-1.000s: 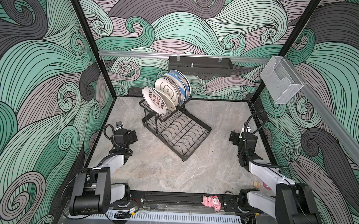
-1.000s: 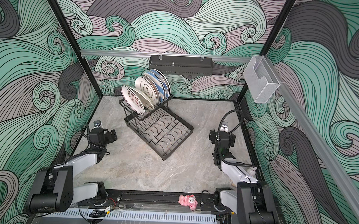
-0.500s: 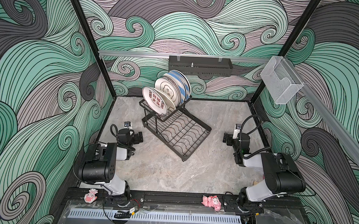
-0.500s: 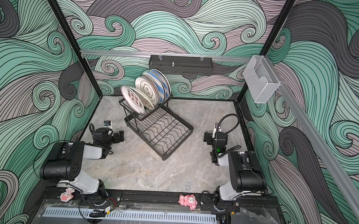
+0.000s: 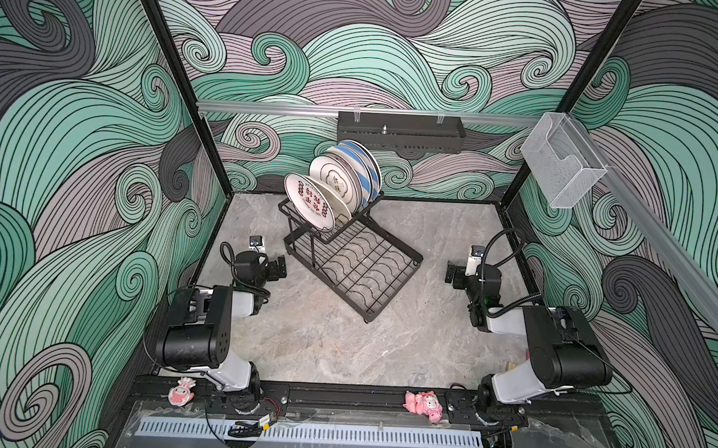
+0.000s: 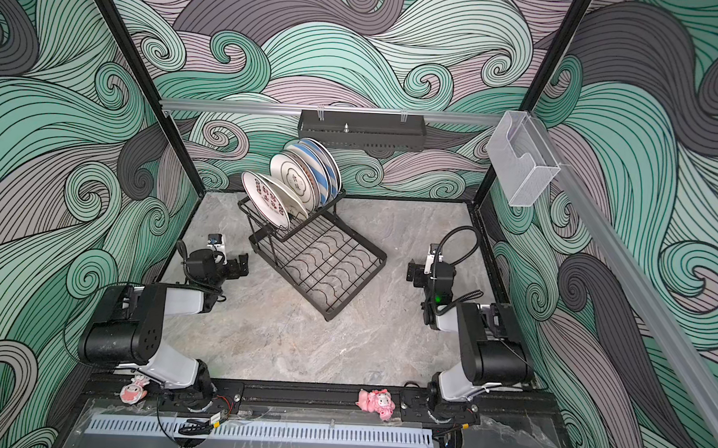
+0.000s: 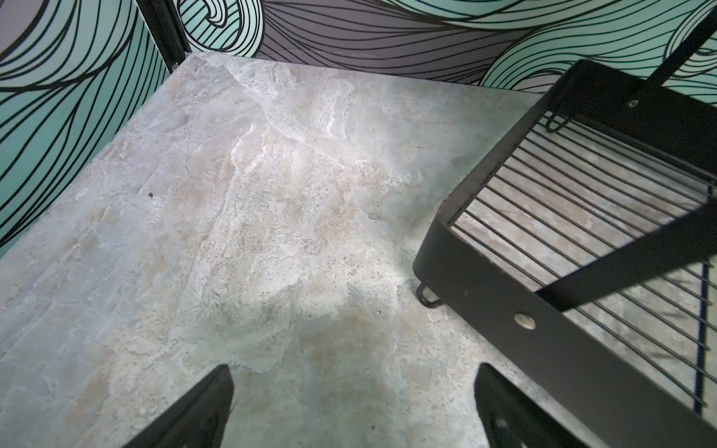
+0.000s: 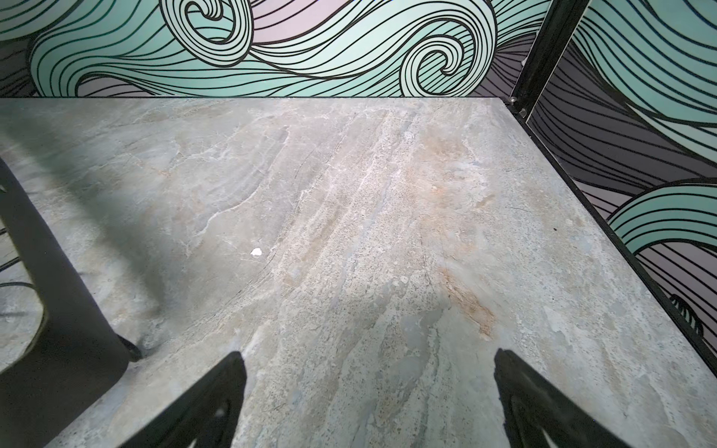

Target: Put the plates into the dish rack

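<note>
You're working inside wave-patterned walls (image 5: 59,178) around one grey marbled table (image 5: 322,348). One dish rack (image 5: 359,271) stands angled on it. Behind the rack hangs one black wall tray (image 5: 399,131). The plates (image 5: 334,186) all stand on edge in the rack's raised basket, overlapping too closely for a sure count. Either side of the rack, your left gripper (image 7: 355,372) and right gripper (image 8: 370,357) hold nothing, jaws spread wide. Two pink toys (image 5: 424,404) sit well in front of the rack.

Left arm (image 5: 203,322) and right arm (image 5: 551,350) folded, elbows raised. Left pincer (image 5: 281,267) and right pincer (image 5: 450,274) low, jaws spread, empty.
</note>
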Available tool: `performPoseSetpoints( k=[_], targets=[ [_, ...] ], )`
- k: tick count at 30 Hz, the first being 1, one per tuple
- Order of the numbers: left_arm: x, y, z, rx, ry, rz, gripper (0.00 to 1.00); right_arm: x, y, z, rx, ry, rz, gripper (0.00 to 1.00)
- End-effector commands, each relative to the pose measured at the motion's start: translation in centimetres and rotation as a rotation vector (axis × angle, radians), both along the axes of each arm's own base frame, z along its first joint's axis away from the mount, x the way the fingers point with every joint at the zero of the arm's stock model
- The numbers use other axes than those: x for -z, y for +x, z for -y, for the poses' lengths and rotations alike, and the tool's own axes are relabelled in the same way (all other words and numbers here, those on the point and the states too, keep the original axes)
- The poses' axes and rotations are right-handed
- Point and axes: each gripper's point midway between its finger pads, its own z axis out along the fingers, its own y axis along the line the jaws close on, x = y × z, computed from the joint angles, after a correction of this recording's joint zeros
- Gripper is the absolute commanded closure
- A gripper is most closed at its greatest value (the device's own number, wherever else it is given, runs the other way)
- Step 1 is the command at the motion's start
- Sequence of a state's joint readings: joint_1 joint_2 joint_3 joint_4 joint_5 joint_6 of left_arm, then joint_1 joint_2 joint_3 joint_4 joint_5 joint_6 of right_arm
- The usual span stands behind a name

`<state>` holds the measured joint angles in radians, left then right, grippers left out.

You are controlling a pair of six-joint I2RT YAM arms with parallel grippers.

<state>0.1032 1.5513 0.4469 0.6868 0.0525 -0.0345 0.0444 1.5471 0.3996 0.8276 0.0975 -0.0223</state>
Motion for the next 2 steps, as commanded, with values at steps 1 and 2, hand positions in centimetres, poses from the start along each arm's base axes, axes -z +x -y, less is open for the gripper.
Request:
performPoseSetpoints(
  k=[1,2],
  targets=[
    [-1.26,0.64,0.19,0.014,0.004,0.032,0.01,-0.95,0.37,0.06,-0.003,0.002,0.031,0.01],
    [-1.27,0.61,0.08,0.003,-0.003,0.017,0.01,-0.95,0.37,0.03,-0.004,0.003,0.031,0.01]
  ],
)
